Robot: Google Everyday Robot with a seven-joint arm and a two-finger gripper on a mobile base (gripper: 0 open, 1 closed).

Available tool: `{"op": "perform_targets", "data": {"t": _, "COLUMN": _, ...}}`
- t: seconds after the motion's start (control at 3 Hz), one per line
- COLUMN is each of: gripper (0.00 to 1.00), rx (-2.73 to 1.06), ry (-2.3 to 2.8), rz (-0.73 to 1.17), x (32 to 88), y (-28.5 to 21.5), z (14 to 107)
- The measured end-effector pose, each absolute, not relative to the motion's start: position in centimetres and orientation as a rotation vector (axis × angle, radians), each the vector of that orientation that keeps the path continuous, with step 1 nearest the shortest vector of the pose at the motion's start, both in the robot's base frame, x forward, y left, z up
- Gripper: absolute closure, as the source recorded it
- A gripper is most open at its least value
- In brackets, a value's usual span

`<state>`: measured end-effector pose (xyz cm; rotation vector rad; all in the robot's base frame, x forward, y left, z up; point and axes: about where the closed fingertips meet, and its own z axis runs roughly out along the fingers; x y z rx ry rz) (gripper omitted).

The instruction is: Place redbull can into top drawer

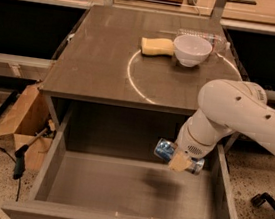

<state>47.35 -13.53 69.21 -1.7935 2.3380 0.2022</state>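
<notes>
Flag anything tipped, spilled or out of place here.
Only the clear bottle lies on its side behind the white bowl; nothing has spilled. The gripper holds the redbull can sideways above the open top drawer.
</notes>
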Motion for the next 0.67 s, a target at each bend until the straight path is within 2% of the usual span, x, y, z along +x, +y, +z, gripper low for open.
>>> {"op": "perform_targets", "data": {"t": 0.67, "gripper": 0.38, "rx": -1.794, "ry": 2.338, "rz": 0.202, "x": 47.35, "y": -13.53, "z": 69.21}}
